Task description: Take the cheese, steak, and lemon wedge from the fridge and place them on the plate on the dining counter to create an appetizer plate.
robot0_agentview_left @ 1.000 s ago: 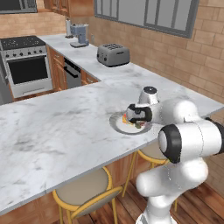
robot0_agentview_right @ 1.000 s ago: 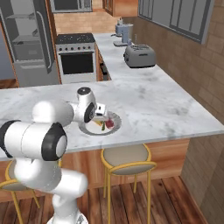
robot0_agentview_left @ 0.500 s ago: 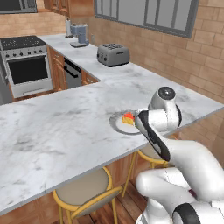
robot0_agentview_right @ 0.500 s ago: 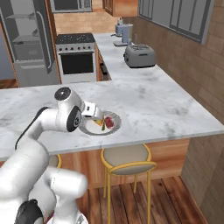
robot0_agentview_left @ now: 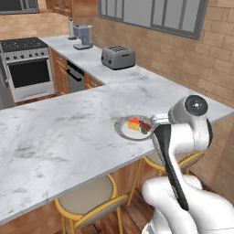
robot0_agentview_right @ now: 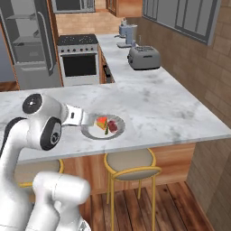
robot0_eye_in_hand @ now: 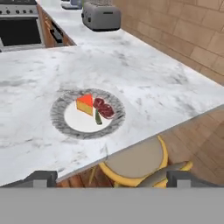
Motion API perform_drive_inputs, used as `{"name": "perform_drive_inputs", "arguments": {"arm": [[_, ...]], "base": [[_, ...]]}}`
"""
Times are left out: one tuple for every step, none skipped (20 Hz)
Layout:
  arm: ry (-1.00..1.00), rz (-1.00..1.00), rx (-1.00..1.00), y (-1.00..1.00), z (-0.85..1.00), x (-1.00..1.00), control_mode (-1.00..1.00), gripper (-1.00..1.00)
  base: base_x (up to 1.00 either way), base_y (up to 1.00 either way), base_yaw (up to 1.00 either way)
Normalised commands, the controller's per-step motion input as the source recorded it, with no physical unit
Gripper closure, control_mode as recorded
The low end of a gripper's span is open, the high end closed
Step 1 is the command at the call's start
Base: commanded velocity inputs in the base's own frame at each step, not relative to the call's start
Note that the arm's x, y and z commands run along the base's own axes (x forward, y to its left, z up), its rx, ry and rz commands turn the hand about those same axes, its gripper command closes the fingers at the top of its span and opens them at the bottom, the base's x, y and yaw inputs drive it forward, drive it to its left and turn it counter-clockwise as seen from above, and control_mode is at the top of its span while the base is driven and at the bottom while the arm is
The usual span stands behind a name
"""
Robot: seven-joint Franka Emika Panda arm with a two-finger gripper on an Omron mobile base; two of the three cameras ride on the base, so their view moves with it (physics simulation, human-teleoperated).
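Observation:
The plate (robot0_eye_in_hand: 59, 114) rests on the dining counter (robot0_eye_in_hand: 144, 78) near its front edge. On it lie the cheese (robot0_eye_in_hand: 85, 104), the steak (robot0_eye_in_hand: 104, 108) and the lemon wedge (robot0_eye_in_hand: 98, 118), close together. In the right base view the plate (robot0_agentview_right: 90, 134) carries the cheese (robot0_agentview_right: 101, 122) and the steak (robot0_agentview_right: 113, 126); the left base view has the plate (robot0_agentview_left: 122, 129) with the cheese (robot0_agentview_left: 133, 123). My gripper (robot0_eye_in_hand: 111, 179) is open and holds nothing, hanging above the counter's front edge on the near side of the plate. The fridge (robot0_agentview_right: 29, 45) stands far back at the left.
A toaster (robot0_agentview_left: 118, 57) sits on the back counter, with a stove (robot0_agentview_right: 79, 58) and a coffee machine (robot0_agentview_left: 82, 36) further back. Yellow-framed stools (robot0_agentview_right: 131, 162) stand under the dining counter's overhang. A brick wall runs along the right.
My hand has drawn back from right over the plate toward the counter's front edge, and the arm has swung. All three foods stay on the plate.

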Motion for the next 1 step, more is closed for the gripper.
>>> {"name": "perform_drive_inputs", "arguments": {"arm": [[0.00, -0.03, -0.03, 0.29, 0.93, -0.80, -1.00, -1.00]], "base": [[0.00, 0.00, 0.00]]}}
